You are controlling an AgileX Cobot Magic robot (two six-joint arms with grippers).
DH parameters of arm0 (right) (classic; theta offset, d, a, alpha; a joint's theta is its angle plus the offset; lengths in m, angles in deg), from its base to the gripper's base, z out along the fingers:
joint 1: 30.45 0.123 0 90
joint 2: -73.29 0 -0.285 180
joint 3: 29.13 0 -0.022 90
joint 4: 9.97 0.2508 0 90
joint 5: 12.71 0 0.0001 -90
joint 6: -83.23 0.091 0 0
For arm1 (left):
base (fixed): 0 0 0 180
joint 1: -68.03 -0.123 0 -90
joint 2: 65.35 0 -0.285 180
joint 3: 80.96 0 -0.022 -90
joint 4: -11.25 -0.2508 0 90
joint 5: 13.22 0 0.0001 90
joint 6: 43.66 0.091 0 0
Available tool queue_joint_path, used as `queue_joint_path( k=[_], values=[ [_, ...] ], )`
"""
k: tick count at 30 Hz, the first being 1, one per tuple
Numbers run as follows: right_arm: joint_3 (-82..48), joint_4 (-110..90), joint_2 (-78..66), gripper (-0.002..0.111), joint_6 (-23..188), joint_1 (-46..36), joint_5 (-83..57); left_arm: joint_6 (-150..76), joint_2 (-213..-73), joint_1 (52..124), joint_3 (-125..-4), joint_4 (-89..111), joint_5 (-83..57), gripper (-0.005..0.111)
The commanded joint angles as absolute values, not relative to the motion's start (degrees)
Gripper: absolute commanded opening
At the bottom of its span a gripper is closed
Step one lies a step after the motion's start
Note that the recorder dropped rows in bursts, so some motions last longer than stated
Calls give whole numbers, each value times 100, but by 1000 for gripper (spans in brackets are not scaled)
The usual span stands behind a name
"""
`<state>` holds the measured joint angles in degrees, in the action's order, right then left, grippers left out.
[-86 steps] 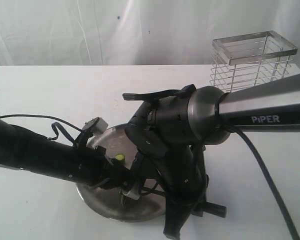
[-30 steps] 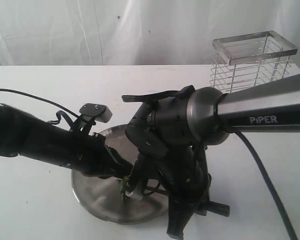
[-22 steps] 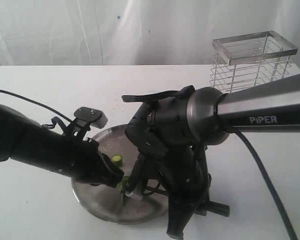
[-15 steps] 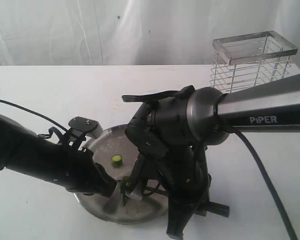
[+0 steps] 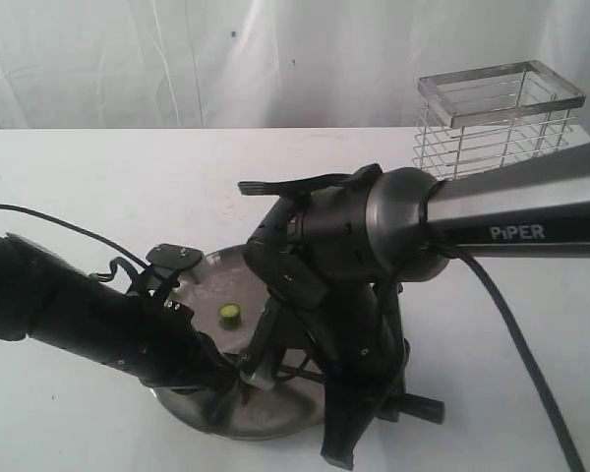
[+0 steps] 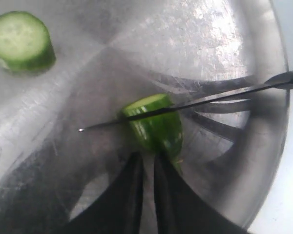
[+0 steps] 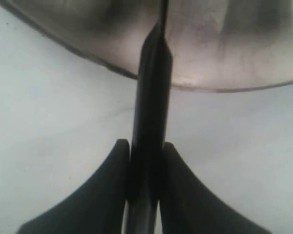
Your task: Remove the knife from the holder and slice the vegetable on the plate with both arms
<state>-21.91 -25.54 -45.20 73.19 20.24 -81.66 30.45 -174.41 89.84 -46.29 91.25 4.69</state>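
On the steel plate [image 6: 219, 39] lies the green vegetable [image 6: 158, 127], its cut pale face turned away from my left gripper [image 6: 147, 163]. That gripper's two dark fingers stand almost together, at the vegetable's near end. The knife's thin dark blade [image 6: 205, 100] lies across the vegetable near its cut end, its tip past it. My right gripper [image 7: 145, 148] is shut on the knife's black handle [image 7: 151, 102], just outside the plate's rim [image 7: 224, 83]. A cut round slice [image 6: 22, 41] [image 5: 230, 315] lies apart on the plate. The wire holder [image 5: 497, 118] stands at the back right.
The bulky right arm [image 5: 374, 246] with its grey "PiPER" segment hangs over the plate [image 5: 202, 280] and hides much of it in the exterior view. The left arm [image 5: 69, 310] reaches in low from the left. A white table and a white backdrop surround everything.
The left arm has dropped lower and swung toward the front of the plate. The cut slice still shows. The right arm has hardly moved.
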Motion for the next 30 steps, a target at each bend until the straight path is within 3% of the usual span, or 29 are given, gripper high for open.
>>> queue_joint_path(
  k=[1,30],
  values=[
    [-2276,-2557,-4581,0,7099,2041,-8240,3174,-17470,8993,-4657,9342,585,16],
    [-2917,-2522,-5079,0,6979,2213,-8177,3174,-17470,8993,-4657,9355,602,16]
  ],
)
